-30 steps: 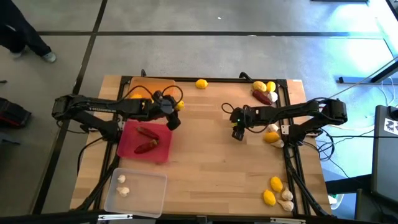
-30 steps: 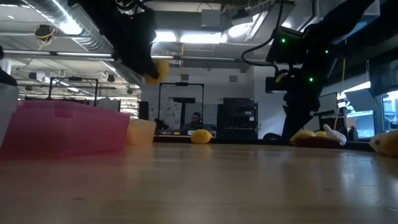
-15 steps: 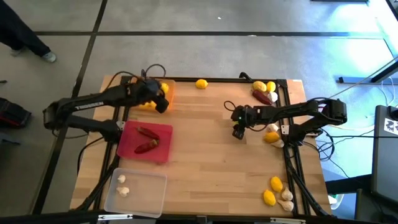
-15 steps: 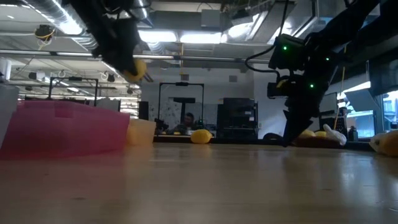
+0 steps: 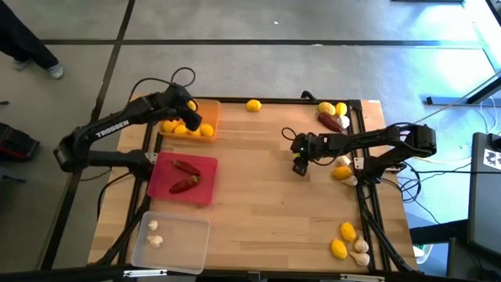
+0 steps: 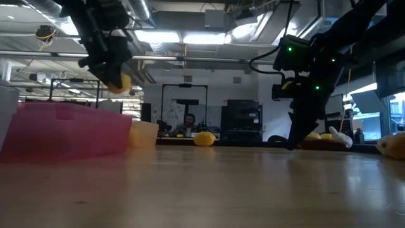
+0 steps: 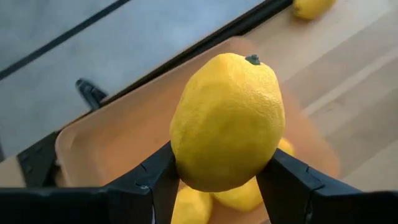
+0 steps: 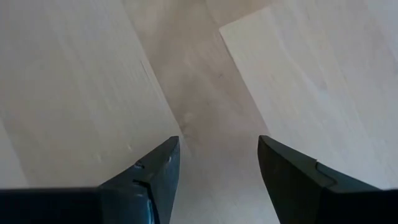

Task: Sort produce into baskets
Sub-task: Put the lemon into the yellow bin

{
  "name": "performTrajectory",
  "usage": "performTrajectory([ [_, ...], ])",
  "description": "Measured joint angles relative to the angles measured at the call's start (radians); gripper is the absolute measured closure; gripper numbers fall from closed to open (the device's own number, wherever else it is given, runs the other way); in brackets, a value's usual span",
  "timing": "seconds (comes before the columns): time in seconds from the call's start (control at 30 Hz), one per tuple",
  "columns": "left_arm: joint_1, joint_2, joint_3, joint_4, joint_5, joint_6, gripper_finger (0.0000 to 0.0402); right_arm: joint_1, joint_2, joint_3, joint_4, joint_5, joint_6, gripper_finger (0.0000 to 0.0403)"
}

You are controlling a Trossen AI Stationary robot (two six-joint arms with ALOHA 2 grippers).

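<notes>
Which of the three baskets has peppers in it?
The red basket, between the other two; the orange basket holds lemons, the clear basket garlic.

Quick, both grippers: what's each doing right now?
Left gripper: closed on a yellow lemon, above the translucent orange tray.
Right gripper: open, empty.

wooden table (image 5: 258, 196) carries orange basket (image 5: 210, 110) under left gripper (image 5: 190, 117), red basket (image 5: 205, 174) and clear basket (image 5: 188, 243) nearby; loose lemon (image 5: 254, 106), produce pile (image 5: 333, 116) beyond right gripper (image 5: 300, 168).
</notes>
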Motion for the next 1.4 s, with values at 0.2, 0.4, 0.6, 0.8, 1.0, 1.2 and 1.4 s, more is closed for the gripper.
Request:
performTrajectory([
  [0.2, 0.079, 0.0, 0.0, -0.041, 0.001, 0.014, 0.0218, 0.0, 0.0, 0.0, 0.011, 0.029, -0.008, 0.0194],
  [0.4, 0.15, 0.0, 0.0, -0.082, 0.001, 0.026, 0.0218, 0.001, 0.0, 0.0, 0.009, 0.031, -0.008, 0.0194],
  [0.6, 0.206, 0.002, 0.0, -0.118, 0.01, 0.02, 0.0218, 0.001, 0.0, 0.0, 0.0, 0.032, -0.008, 0.0194],
  [0.8, 0.234, 0.036, 0.0, -0.109, 0.083, -0.019, 0.0218, 0.001, 0.0, 0.0, 0.002, 0.068, -0.009, 0.0194],
  [1.0, 0.245, 0.116, 0.0, -0.09, 0.08, -0.024, 0.0218, 0.001, 0.0, 0.0, 0.002, 0.067, -0.009, 0.0194],
  [1.2, 0.245, 0.183, -0.001, -0.06, 0.041, -0.044, 0.0218, 0.001, 0.0, 0.0, 0.001, 0.067, 0.018, 0.0194],
  [1.4, 0.245, 0.221, -0.001, -0.022, 0.001, -0.09, 0.0218, 0.001, 0.0, 0.0, 0.001, 0.067, 0.02, 0.0194],
])
